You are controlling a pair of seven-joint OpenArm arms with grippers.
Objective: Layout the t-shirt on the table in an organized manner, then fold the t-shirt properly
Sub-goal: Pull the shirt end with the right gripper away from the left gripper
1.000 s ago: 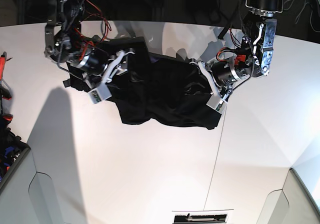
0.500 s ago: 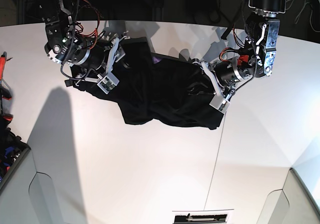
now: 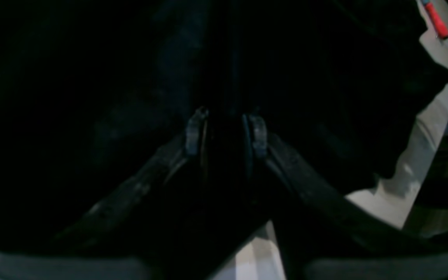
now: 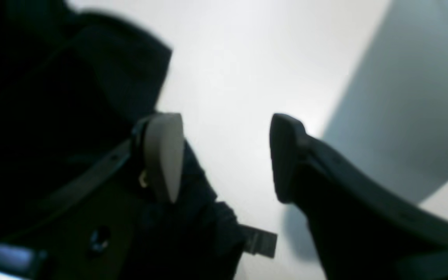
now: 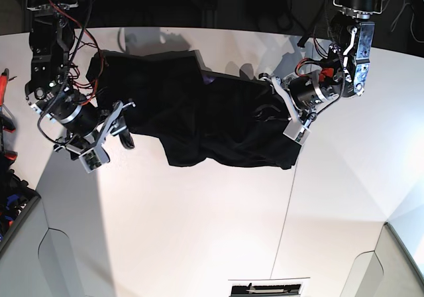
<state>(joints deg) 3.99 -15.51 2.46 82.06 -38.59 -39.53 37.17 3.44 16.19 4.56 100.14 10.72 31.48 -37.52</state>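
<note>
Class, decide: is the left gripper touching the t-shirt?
Touching. The left wrist view shows the left gripper with black t-shirt fabric pinched between its fingertips; the base view agrees.

You have bare table (image 5: 199,231) all along the near side. The crumpled t-shirt (image 5: 199,111) fills the far middle, with red tools (image 5: 5,121) crowding one edge.

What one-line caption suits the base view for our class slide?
Two arms at a crumpled black t-shirt on the white table: left gripper clamps it, right gripper open beside it.
</note>
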